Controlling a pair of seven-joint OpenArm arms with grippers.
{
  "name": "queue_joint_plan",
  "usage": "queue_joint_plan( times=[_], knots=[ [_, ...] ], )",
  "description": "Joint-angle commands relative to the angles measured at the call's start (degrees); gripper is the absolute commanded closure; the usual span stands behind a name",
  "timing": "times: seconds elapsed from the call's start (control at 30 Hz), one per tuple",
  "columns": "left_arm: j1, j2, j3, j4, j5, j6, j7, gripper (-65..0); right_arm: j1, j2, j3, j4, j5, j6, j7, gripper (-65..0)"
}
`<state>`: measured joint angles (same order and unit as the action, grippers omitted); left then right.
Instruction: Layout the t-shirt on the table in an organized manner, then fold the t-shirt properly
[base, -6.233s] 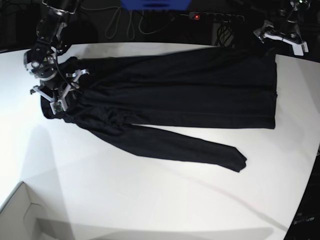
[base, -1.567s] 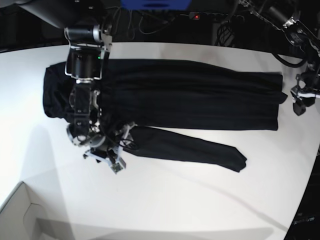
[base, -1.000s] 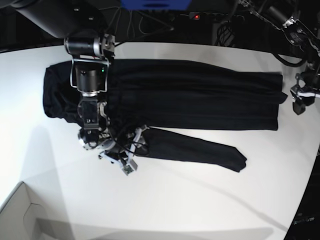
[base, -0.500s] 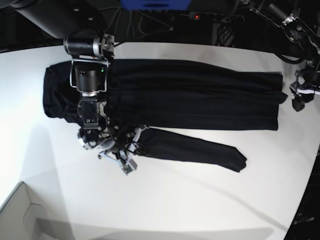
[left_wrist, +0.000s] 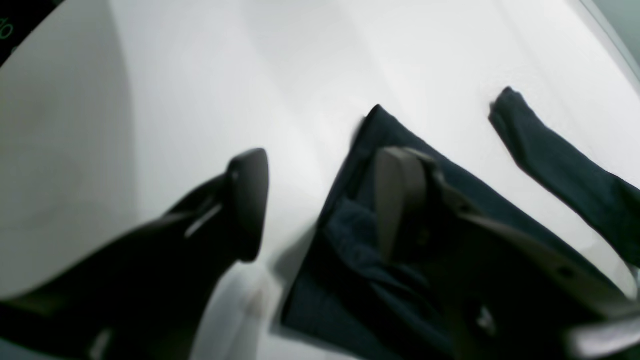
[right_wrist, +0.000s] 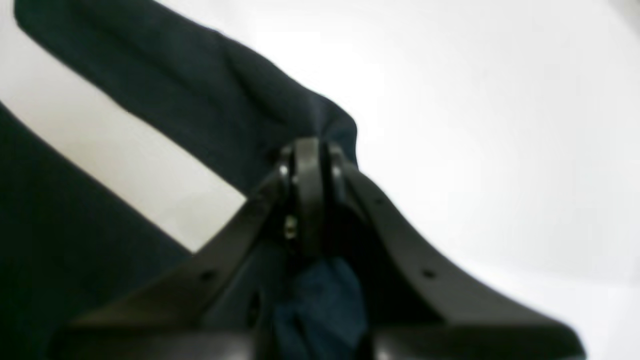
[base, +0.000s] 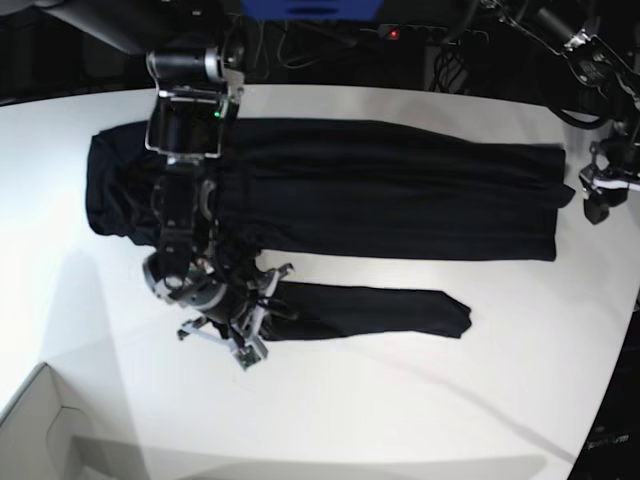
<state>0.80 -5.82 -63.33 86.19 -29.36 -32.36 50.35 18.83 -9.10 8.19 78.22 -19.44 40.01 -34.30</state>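
So there's one black t-shirt (base: 380, 190) spread lengthwise across the far half of the white table (base: 400, 400), and most of the near half is bare white, loads of room to move. The shirt's straight edge on the base view's right stops just short of the table's curved rim, and the bunched end on the other side also sits inside the edge. A white box (base: 40, 430) sits at the near corner, well away from the cloth.

Two arms, two pincers. The right pincer (base: 262, 312) is down at the near side of the shirt, pressed together on the end of the long strip (base: 380, 312) of fabric that sticks out from the body. In its wrist view the tips (right_wrist: 307, 160) are clamped tight with dark cloth bunched between them. The left pincer (base: 600, 195) hangs at the shirt's straight edge by the table rim, spread open with nothing in it; its wrist camera shows one finger (left_wrist: 247, 200) over bare table and the other (left_wrist: 400, 195) over the shirt's corner.

Compared with half a second ago: that loose strip was angled, its tip pointing toward the near side, and now it lies nearly parallel to the shirt body, with the tip pulled in closer. The right pincer has shifted a bit nearer too. The left one has hardly budged.
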Motion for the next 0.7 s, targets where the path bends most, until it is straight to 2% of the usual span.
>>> queue_joint_plan(
  times=[0.0, 0.37, 0.67],
  knots=[
    [-0.58, -0.90, -0.10, 0.88, -1.01, -0.48, -1.34, -33.2, -0.15, 0.10, -0.76, 3.59, 0.50, -0.01, -0.20, 0.0],
    [-1.63, -0.99, -0.10, 0.88, -1.10, -0.48, -1.34, -33.2, -18.43, 0.10, -14.91, 29.87, 0.50, -0.01, -6.79, 0.0],
    [-4.18, -0.90, 1.40, 0.88, -1.18, -0.48, -1.34, -33.2, -26.08, 0.10, -22.30, 33.74, 0.50, -0.01, -7.76, 0.0]
  ],
)
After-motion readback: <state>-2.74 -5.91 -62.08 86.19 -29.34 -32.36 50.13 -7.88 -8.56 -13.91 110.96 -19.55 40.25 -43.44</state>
